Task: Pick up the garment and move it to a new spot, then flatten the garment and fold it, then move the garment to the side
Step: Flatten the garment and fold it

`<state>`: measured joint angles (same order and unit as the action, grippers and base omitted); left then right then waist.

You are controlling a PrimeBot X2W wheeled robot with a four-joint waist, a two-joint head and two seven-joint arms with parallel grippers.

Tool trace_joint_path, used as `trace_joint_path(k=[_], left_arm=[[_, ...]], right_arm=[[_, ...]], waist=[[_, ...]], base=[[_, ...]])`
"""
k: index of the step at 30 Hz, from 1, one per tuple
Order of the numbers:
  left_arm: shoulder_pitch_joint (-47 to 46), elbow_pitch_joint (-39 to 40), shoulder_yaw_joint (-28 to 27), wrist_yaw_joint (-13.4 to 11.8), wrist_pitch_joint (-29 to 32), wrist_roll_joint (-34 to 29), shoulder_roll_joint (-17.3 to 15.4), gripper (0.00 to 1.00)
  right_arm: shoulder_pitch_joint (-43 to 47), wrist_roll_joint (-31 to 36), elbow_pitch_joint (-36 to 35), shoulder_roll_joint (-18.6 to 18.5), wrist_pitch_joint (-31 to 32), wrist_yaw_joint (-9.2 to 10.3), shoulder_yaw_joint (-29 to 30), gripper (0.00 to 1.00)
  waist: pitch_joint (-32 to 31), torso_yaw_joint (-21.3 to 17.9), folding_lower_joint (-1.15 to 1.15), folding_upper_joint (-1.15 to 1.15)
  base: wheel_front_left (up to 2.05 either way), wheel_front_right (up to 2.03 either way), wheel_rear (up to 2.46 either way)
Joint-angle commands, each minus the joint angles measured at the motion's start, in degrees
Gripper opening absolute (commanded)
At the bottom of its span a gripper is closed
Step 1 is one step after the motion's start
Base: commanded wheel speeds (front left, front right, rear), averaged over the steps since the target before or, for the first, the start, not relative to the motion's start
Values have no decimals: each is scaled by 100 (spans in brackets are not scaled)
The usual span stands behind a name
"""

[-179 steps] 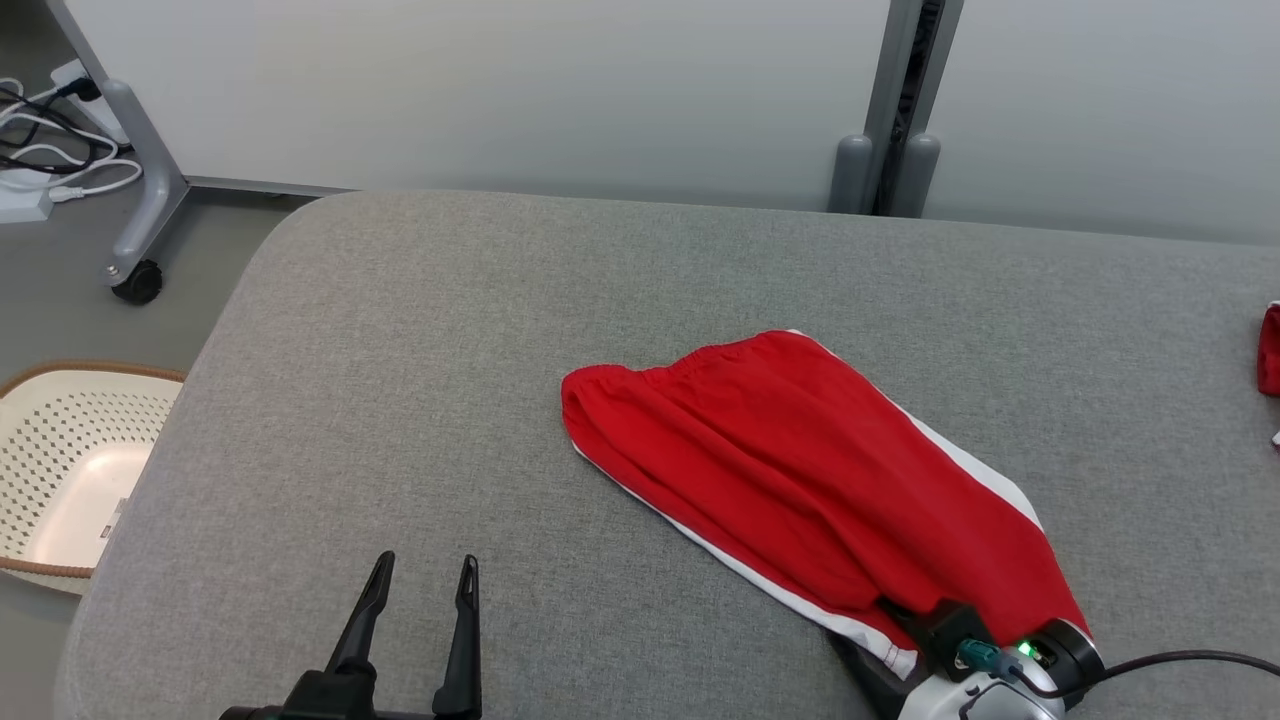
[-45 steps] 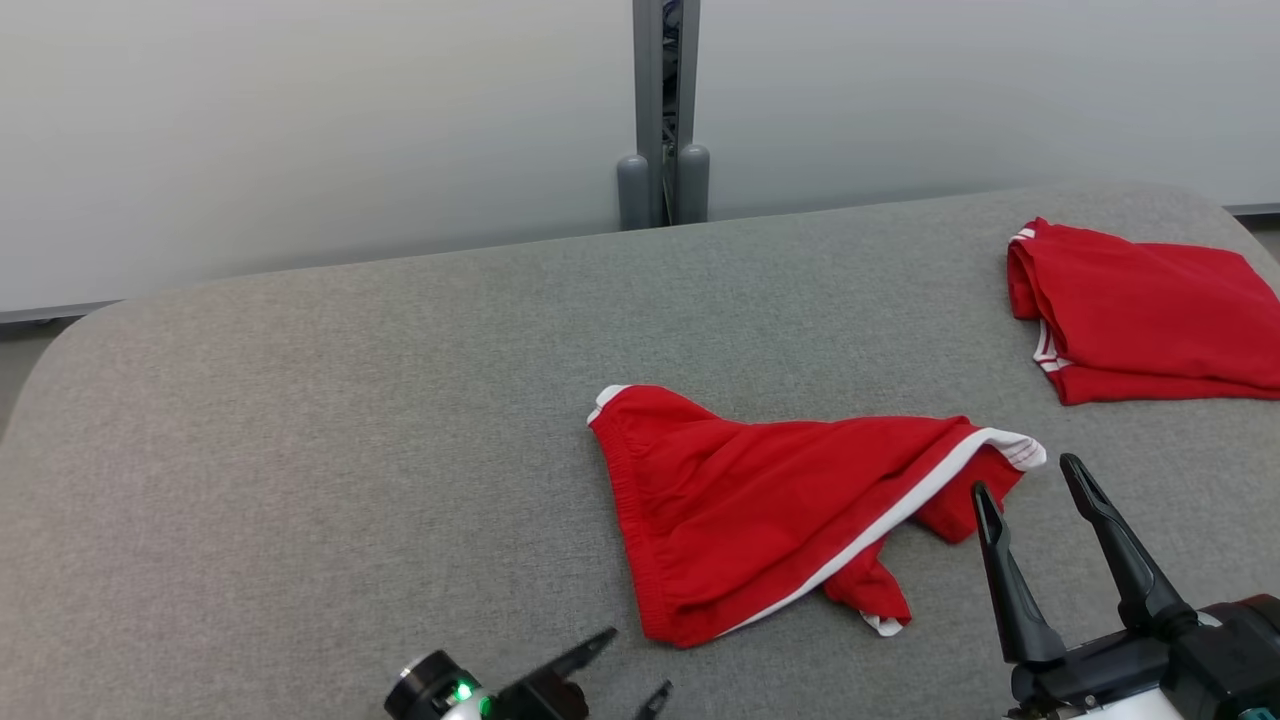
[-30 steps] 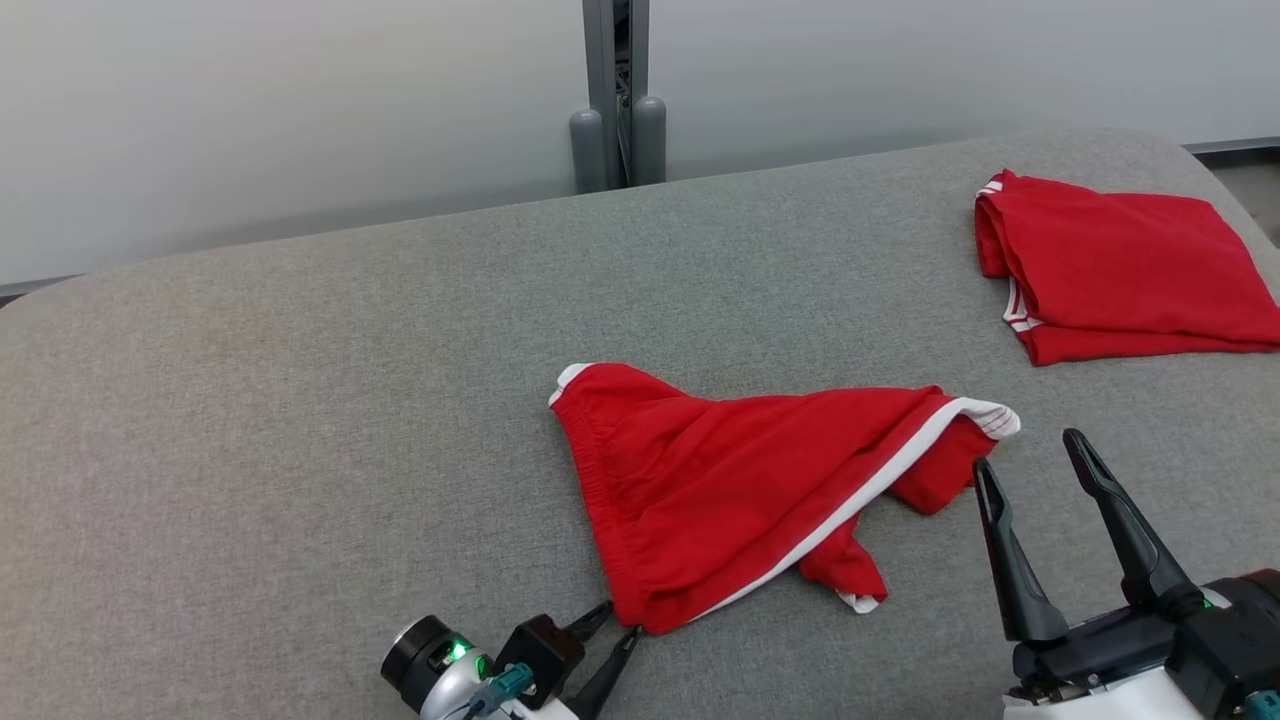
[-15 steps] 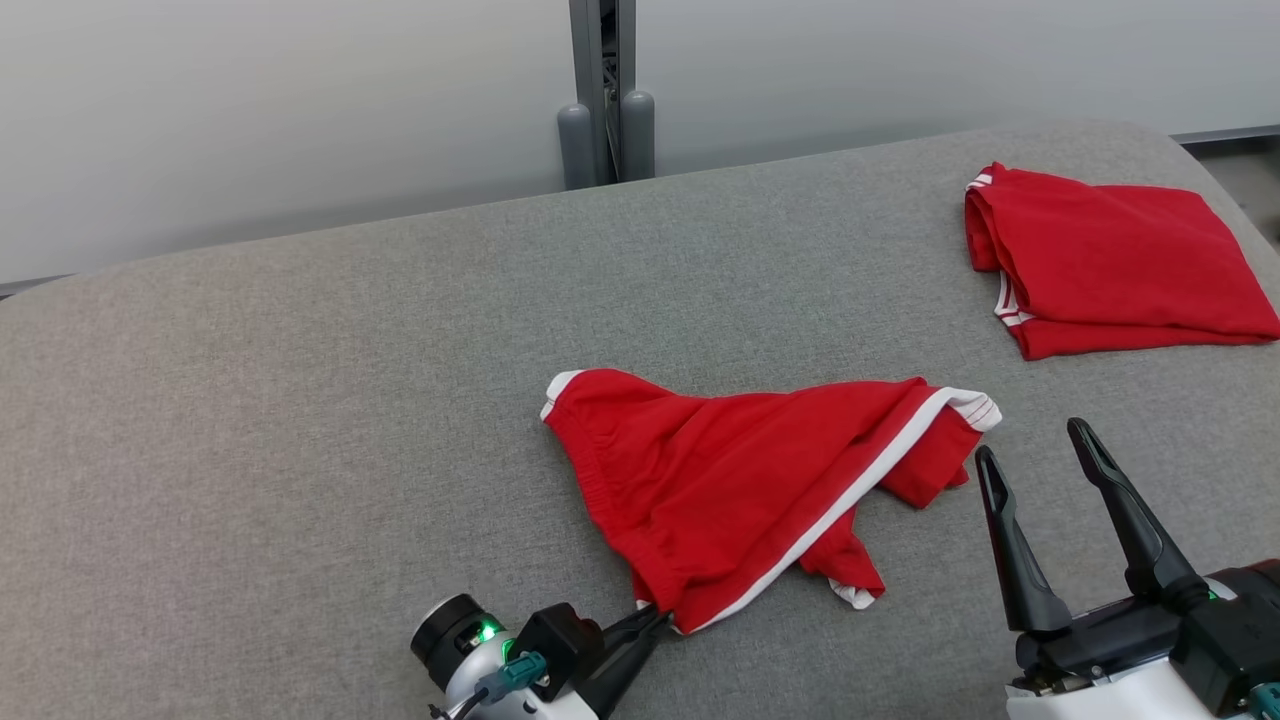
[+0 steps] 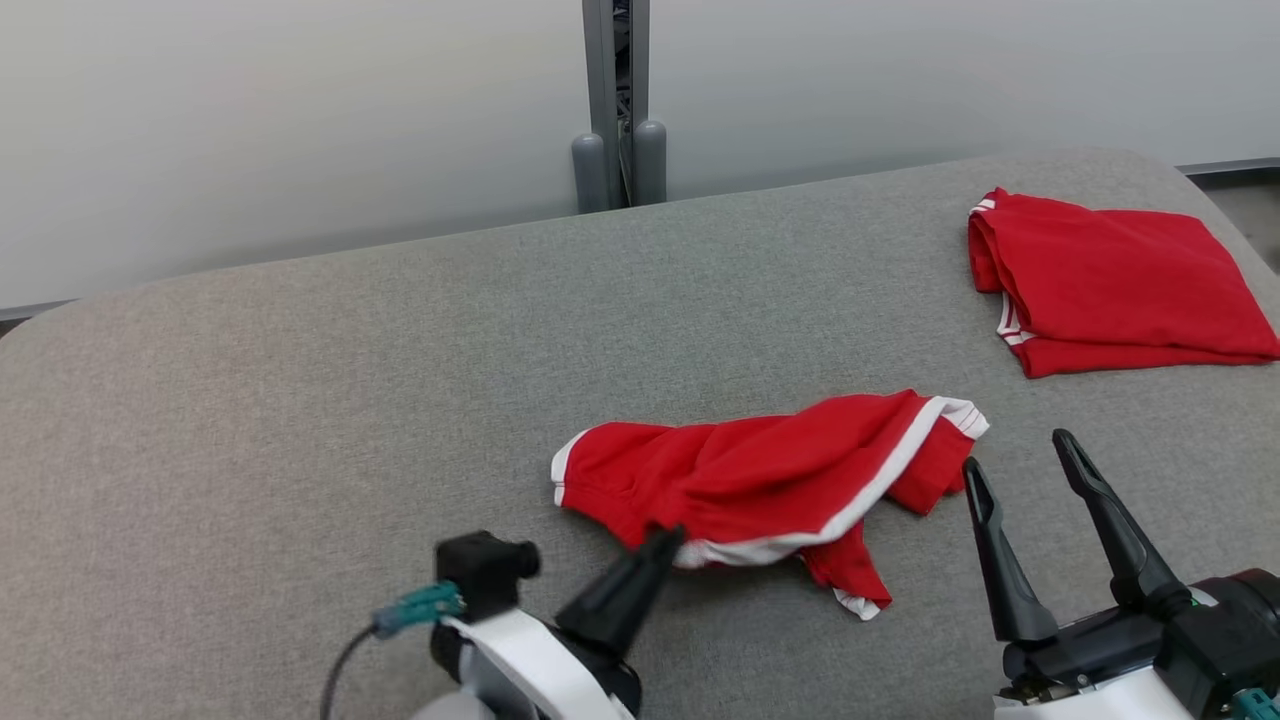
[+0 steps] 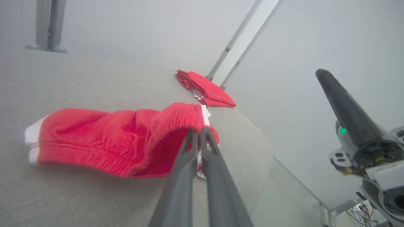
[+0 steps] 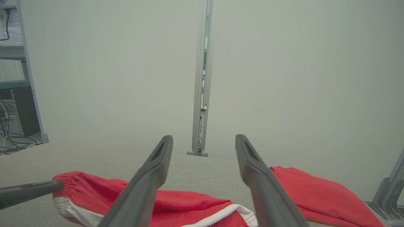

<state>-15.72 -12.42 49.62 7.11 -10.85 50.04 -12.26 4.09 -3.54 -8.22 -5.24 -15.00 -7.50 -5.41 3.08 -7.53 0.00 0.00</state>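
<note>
The garment [image 5: 760, 470], red shorts with white side stripes, lies bunched in the middle of the grey padded table [image 5: 300, 400]. My left gripper [image 5: 668, 538] is shut on its near waistband edge and holds that edge raised off the table. In the left wrist view the closed fingertips [image 6: 199, 130] pinch the red cloth [image 6: 110, 135], which hangs down to the table. My right gripper [image 5: 1020, 455] stands open just right of the garment's striped leg end, touching nothing. The right wrist view has its spread fingers [image 7: 157, 164] above the garment [image 7: 176, 201].
A second red garment [image 5: 1110, 280], folded, lies at the table's far right corner, also seen as a red pile [image 7: 318, 192] in the right wrist view. A grey post [image 5: 615, 110] rises behind the table against a pale wall. The table's left half is bare.
My left gripper closed on the garment's near waistband corner and lifted it up and back, bunching the cloth. The right gripper moved up and stayed open. The camera shifted slightly.
</note>
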Motion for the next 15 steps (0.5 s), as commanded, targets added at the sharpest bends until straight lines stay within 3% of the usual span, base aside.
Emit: trace_joint_path(k=[1,8,15], left_arm=[[38,-81,-293,-104,54,362,18,0],[-267,-987,-1179,-157,200,1588,333,0],[-751,-2243,-1285,-104,410,1696,358,0]], right_arm=[[-8,-10,37,3,-29,2,-18,100],[-67,-39,68,4,-29,2,-98,100],[-137,-58,65,20,-29,2,-171,100]], waist=[[-15,-32,0,0],[-3,-169,0,0],[71,-338,0,0]], base=[[0,0,0],[0,0,0],[0,0,0]])
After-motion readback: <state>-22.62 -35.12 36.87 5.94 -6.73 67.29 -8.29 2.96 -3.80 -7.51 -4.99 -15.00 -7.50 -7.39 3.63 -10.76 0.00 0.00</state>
